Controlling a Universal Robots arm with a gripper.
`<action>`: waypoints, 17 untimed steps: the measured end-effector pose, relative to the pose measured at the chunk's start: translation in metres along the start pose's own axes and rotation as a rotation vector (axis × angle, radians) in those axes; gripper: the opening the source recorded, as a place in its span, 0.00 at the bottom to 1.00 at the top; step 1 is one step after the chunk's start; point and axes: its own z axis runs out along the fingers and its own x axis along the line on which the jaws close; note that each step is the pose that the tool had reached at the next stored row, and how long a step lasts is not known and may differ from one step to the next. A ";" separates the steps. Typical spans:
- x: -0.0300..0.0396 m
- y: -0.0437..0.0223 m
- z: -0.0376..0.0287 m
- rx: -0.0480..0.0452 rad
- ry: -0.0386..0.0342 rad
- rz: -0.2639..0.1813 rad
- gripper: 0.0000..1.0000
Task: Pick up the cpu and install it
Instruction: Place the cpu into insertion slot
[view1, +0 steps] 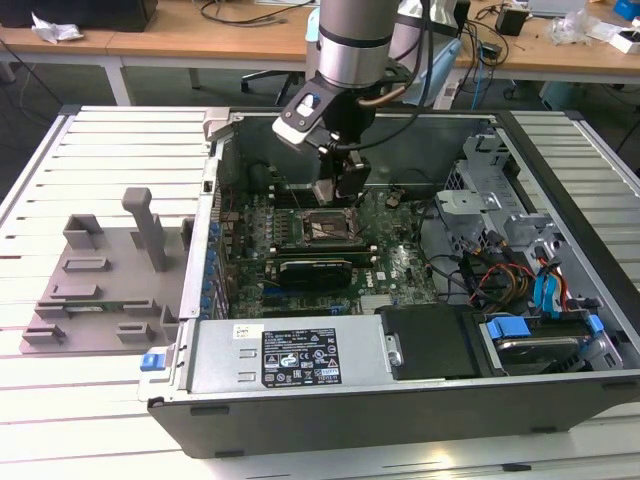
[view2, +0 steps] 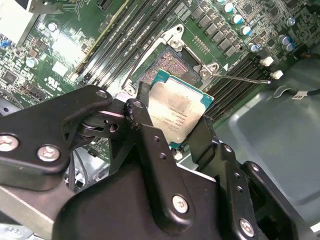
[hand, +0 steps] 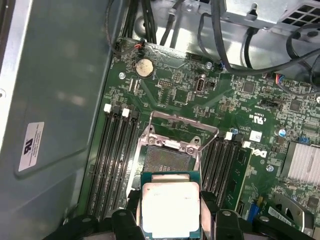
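Over the open socket (hand: 167, 161) of the motherboard (hand: 175, 95), the pincer (view2: 170, 125) grips the cpu (view2: 180, 110) by opposite edges, metal lid upward.

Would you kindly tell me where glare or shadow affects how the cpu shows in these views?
First wrist view: glare whitens the metal top of the cpu. Second wrist view: the cpu is evenly lit, with the gripper dark in front.

The cpu (view2: 177, 114) is silvery-grey with a teal rim, the board (hand: 175, 95) green, the gripper (view2: 171, 110) black, the tray (view1: 100, 285) grey.
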 end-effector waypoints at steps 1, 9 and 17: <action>0.0000 0.0000 0.0000 -0.0001 0.0001 0.006 0.55; 0.0000 0.0000 0.0001 -0.0004 0.0010 0.067 0.55; 0.0000 0.0000 0.0005 -0.0014 0.0036 0.228 0.55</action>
